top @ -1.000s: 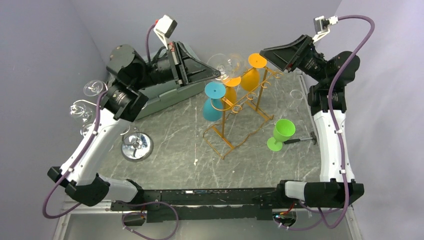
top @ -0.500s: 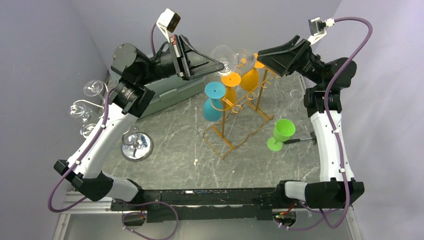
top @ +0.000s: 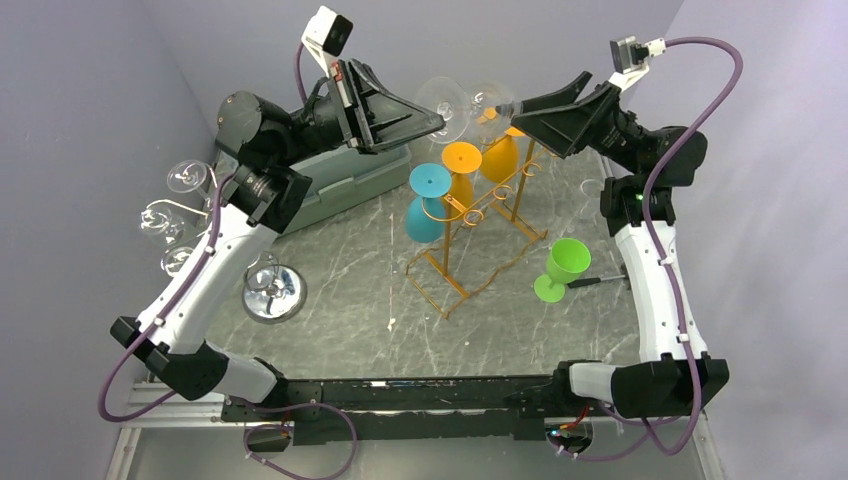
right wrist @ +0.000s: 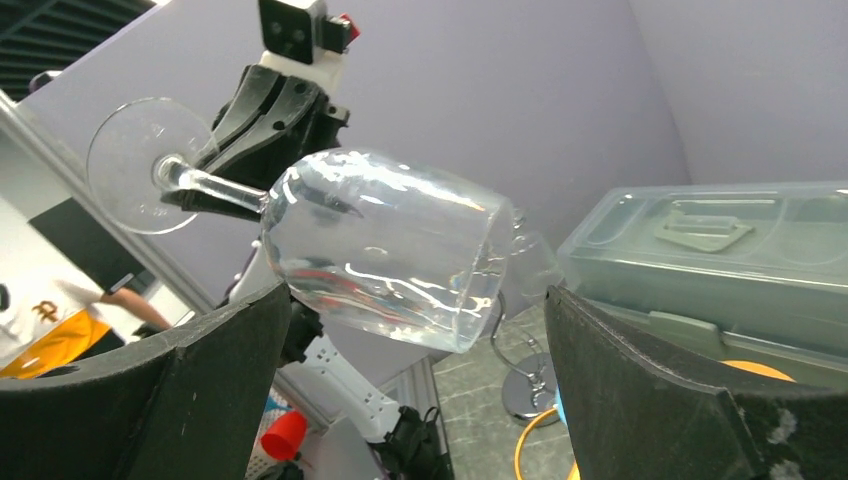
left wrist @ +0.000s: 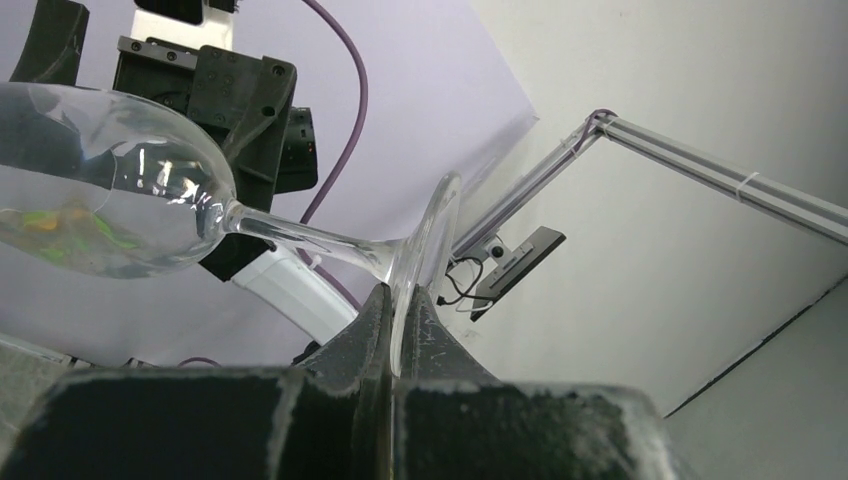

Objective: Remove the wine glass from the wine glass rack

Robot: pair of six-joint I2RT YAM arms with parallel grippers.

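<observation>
A clear wine glass point(top: 462, 100) hangs on its side in the air above the far end of the golden wire wine glass rack point(top: 470, 215). My left gripper point(top: 438, 122) is shut on the edge of its round foot point(left wrist: 430, 235), the stem and bowl point(left wrist: 100, 200) reaching away from the fingers point(left wrist: 375, 320). My right gripper point(top: 512, 108) faces it from the right, open wide. In the right wrist view the bowl point(right wrist: 385, 260) lies just ahead of the gap between the two fingers point(right wrist: 230, 370), touching neither. A teal glass point(top: 425, 205) and two orange glasses point(top: 462, 172) hang on the rack.
A green glass point(top: 565, 265) stands on the table right of the rack, a dark-handled tool point(top: 605, 280) beside it. A chrome round-based stand point(top: 272, 292) with clear glasses point(top: 175, 215) is at the left. A grey-green lidded box point(top: 335, 185) lies at the back left.
My left arm has lifted the clear glass up. My right gripper has swung left toward the bowl and opened a little wider.
</observation>
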